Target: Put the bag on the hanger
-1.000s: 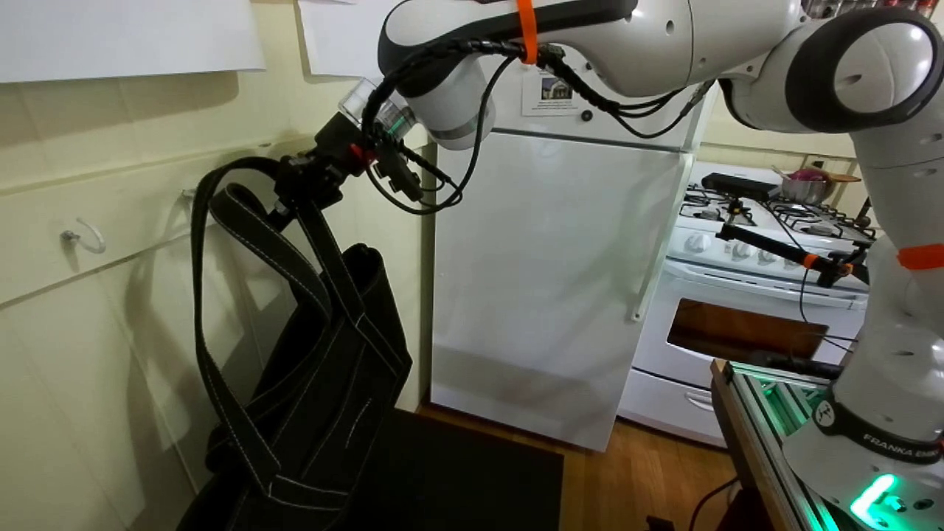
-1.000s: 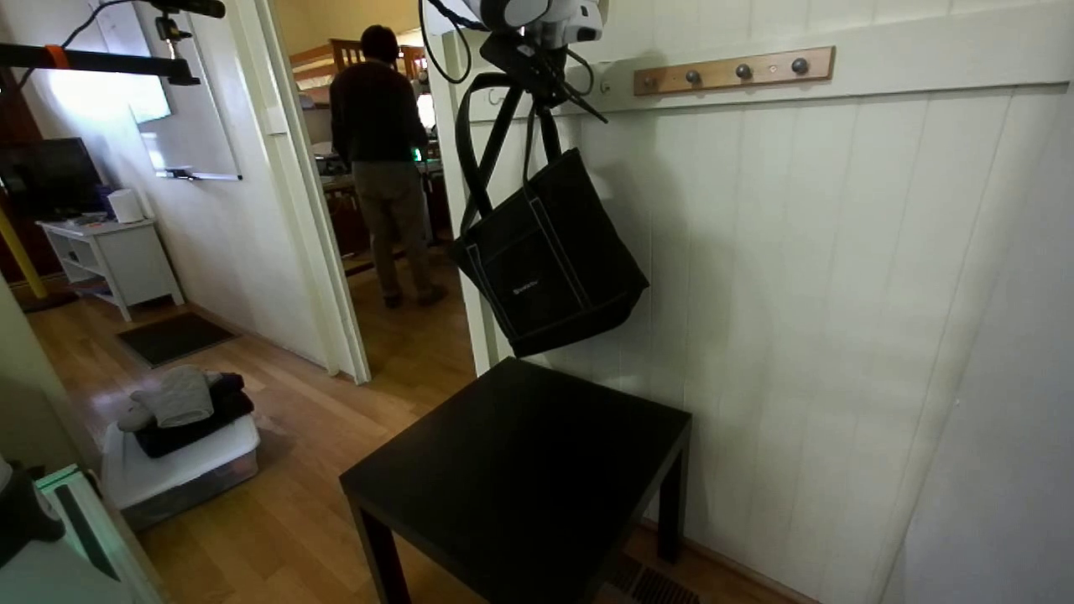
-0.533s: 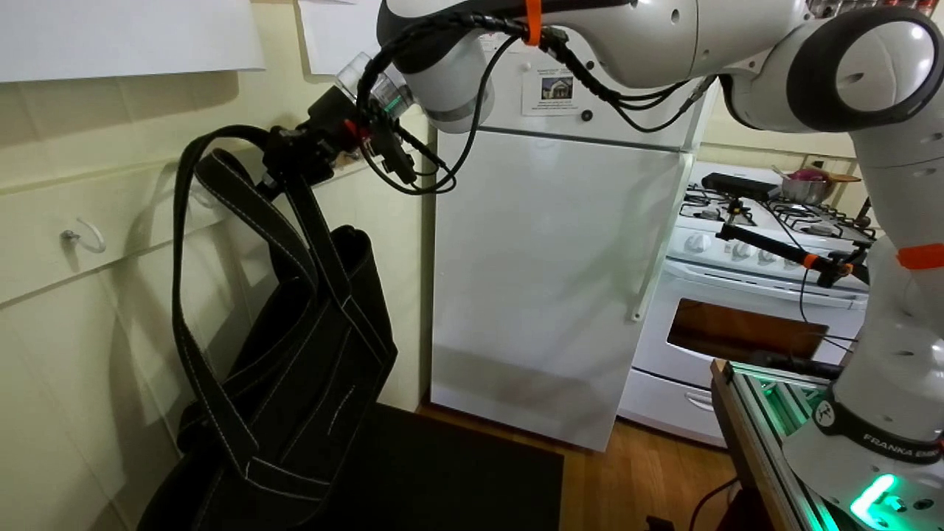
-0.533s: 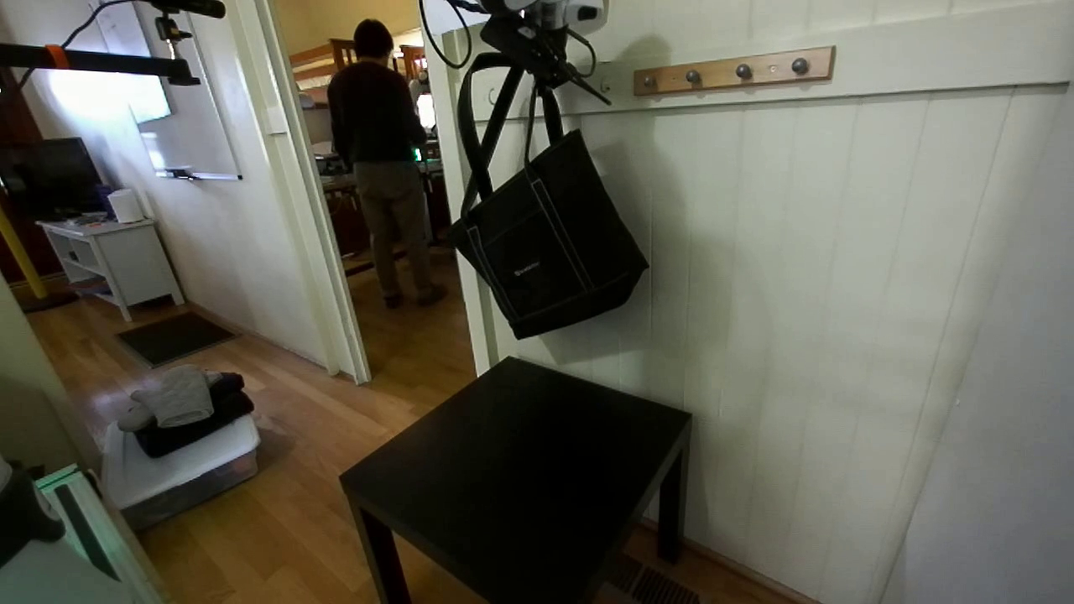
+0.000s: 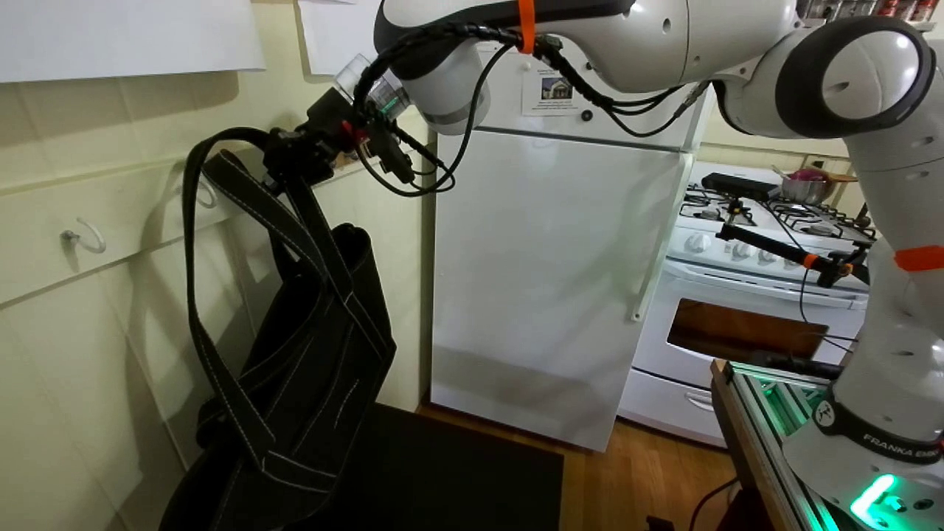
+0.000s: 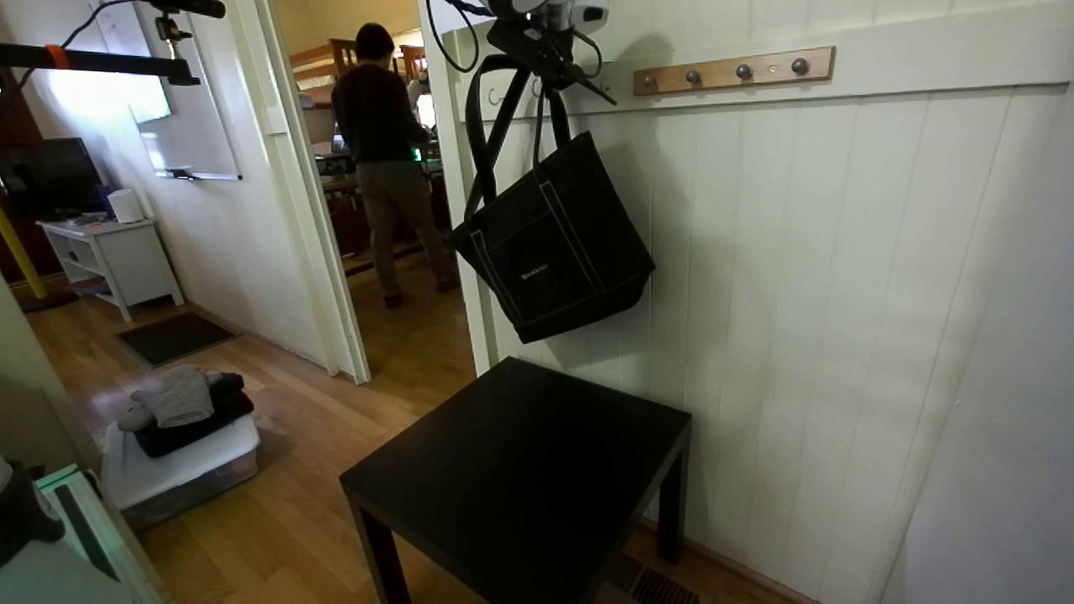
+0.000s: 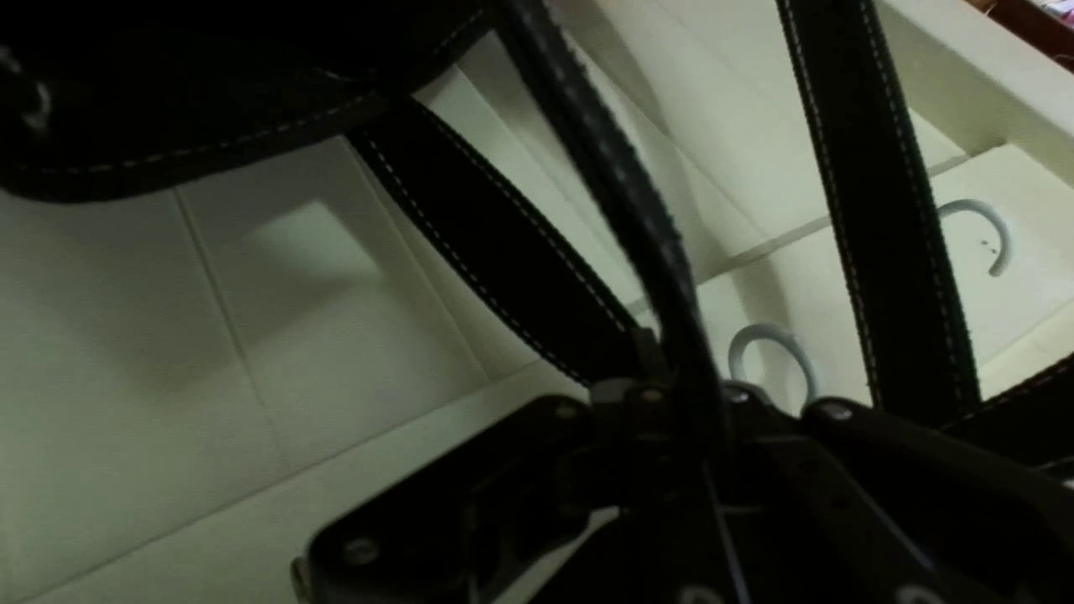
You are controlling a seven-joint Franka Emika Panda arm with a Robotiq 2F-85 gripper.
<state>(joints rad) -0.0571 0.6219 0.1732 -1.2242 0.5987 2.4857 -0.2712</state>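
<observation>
The bag, a large black tote, hangs tilted from its straps in both exterior views (image 5: 317, 398) (image 6: 562, 243); its rim shows in the wrist view (image 7: 210, 109). My gripper (image 5: 274, 184) is shut on the straps near the wall, and it also shows in the wrist view (image 7: 671, 394). One loose strap loop arcs out from the gripper. White hooks sit on the cream rail: one hook (image 5: 92, 236) stands left of the bag, another hook (image 5: 209, 195) shows between straps. In the wrist view a hook (image 7: 772, 335) is just beyond the fingertips and another hook (image 7: 994, 226) is right of a strap.
A black table (image 6: 520, 470) stands below the bag. A brown wooden peg strip (image 6: 734, 71) is on the same rail. A white fridge (image 5: 546, 280) stands beside the wall. A white panel (image 5: 125, 37) juts out above the rail. A person (image 6: 377, 151) stands beyond the doorway.
My gripper and the bag have risen and moved slightly left in an exterior view. In the last half second the bag has swung slightly back, and the hook behind the straps shows more clearly.
</observation>
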